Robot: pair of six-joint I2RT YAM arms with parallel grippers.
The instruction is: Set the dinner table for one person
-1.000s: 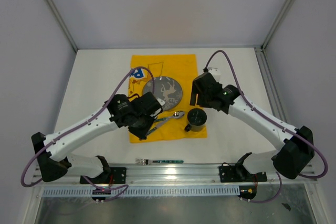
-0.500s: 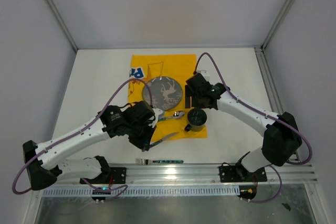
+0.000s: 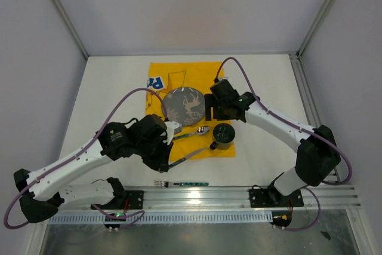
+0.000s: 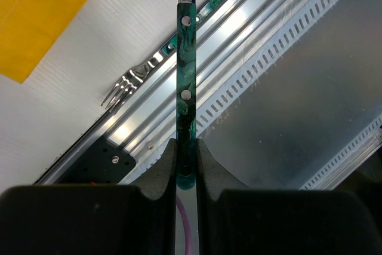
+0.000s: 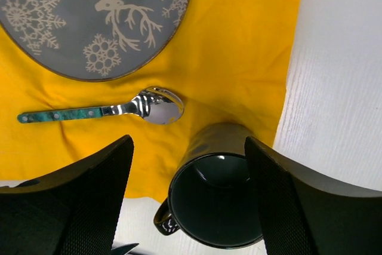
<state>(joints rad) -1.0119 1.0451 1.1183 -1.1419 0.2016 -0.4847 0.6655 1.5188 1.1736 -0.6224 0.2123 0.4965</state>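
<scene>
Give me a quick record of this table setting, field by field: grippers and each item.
Left gripper: shut on knife, by its green handle
Right gripper: open, empty, behind mug
Plate: on yellow cloth
Spoon: on cloth, beside plate's near edge
Mug: upright, cloth's near right corner
Fork: on bare table, by near rail

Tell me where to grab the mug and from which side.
Probably from above: the mug stands upright with its mouth open. Pinch its wall on the side away from the handle, one finger inside and one outside. The right gripper hangs open behind it.
</scene>
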